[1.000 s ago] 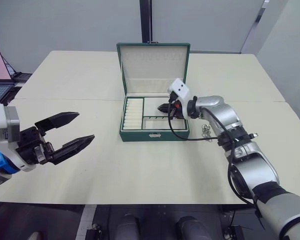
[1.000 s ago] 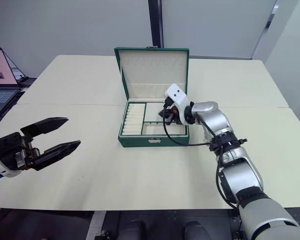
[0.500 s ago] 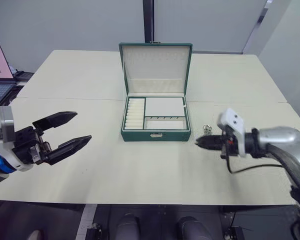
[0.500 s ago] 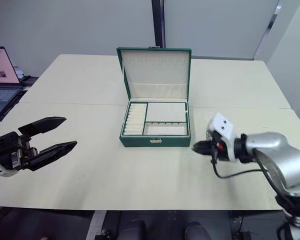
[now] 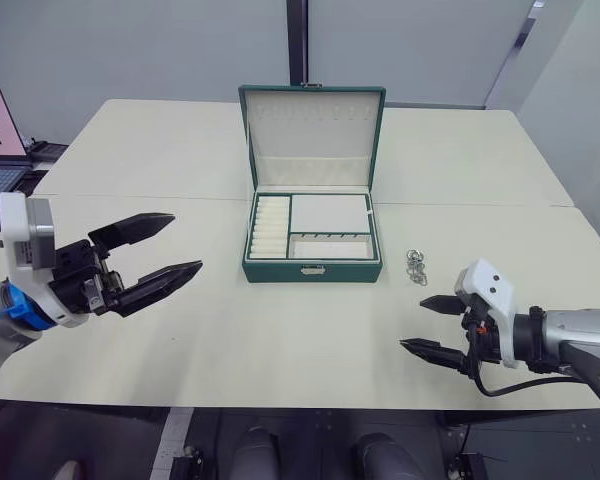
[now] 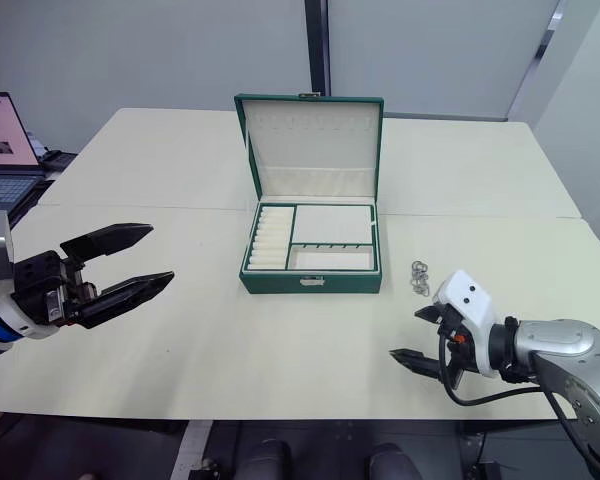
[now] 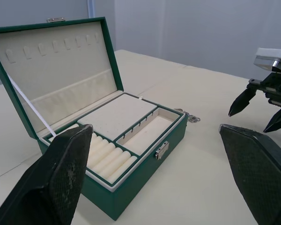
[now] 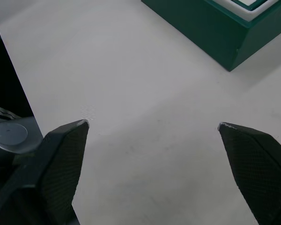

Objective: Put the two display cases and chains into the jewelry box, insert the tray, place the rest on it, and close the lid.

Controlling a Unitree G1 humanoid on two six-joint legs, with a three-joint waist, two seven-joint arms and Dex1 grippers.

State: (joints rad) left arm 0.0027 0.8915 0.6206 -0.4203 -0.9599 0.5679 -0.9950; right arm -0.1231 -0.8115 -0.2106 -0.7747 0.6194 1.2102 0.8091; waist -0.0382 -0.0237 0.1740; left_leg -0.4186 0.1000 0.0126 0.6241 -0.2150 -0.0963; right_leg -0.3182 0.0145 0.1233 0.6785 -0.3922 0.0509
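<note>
Tray [image 5: 312, 228] seated in box [image 5: 312, 268]; both grippers empty, parted; right gripper [image 5: 429, 325] should next collect chain [image 5: 416, 266] just right of the box

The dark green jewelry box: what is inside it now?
The dark green jewelry box holds the cream-lined tray, with bare ring rolls and compartments. Anything under the tray is covered.

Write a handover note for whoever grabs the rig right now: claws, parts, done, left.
Left claw: open, empty, hovering left of the jewelry box.
Right claw: open, empty, low over the table, right of the box.
Tray is seated in the box; lid stands open.
One chain lies on the table right of the box. Display cases can't be seen, presumably under the tray.
Left: put the chain on the tray, close the lid.
</note>
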